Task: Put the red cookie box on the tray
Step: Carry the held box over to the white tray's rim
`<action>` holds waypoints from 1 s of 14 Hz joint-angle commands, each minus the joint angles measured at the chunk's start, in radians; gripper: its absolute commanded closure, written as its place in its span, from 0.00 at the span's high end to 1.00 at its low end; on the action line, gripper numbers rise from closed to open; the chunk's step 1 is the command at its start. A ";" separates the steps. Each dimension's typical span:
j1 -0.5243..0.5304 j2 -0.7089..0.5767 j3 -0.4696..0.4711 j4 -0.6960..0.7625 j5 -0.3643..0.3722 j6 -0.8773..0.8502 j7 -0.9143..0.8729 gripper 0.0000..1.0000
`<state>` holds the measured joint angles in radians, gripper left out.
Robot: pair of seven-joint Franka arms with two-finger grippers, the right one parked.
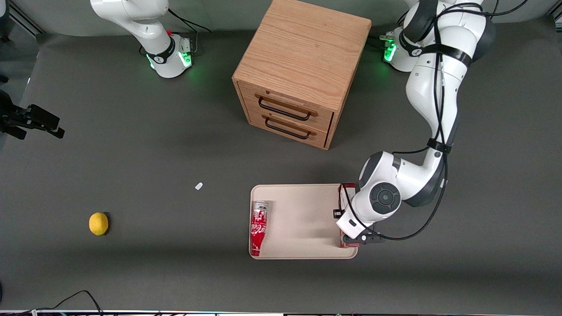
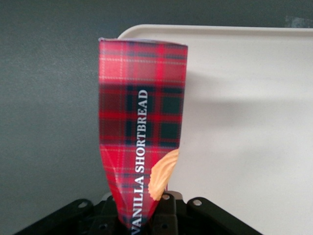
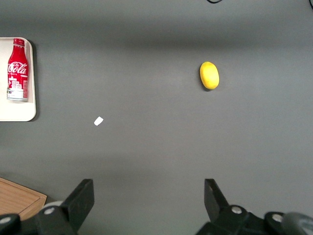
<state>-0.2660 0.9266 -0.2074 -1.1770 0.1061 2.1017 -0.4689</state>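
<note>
Clamped around the middle of the red cookie box (image 2: 142, 132), my jaws are closed hard enough that the carton narrows and creases where my gripper (image 2: 139, 223) pinches it, while one end stays square and full width. My gripper sits low over the edge of the tray (image 1: 303, 252) that lies toward the working arm's end of the table, and in the front view my wrist hides most of the box, leaving only slivers of red (image 1: 347, 189) showing at that rim. From my wrist camera the box hangs along the tray's rounded corner, part over the beige floor and part over the grey table (image 1: 131, 153); I cannot tell whether either end touches anything yet. I judge this carton light and thin-walled: it dents under squeeze, so the hold belongs across the narrow faces with only modest force, and the glossy print could let it slip if I slacken too soon. A cola bottle (image 1: 258, 228) lies on the tray along the rim toward the parked arm's end, well apart from my box, with bare tray between. Farther off stand a wooden cabinet (image 1: 303, 66), a lemon (image 1: 98, 223) and a small white scrap (image 1: 199, 186)
</note>
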 commanded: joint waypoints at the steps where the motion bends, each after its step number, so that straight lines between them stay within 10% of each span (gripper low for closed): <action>1: -0.018 0.015 0.013 0.022 0.018 0.023 -0.034 0.00; 5: -0.018 0.014 0.013 0.020 0.020 0.027 -0.033 0.00; 7: -0.016 0.014 0.013 0.020 0.027 0.027 -0.030 0.52; 8: -0.016 0.011 0.013 0.020 0.050 0.027 -0.030 1.00; 14: -0.016 0.006 0.013 0.020 0.064 0.034 -0.036 1.00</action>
<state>-0.2672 0.9342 -0.2064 -1.1682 0.1541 2.1343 -0.4773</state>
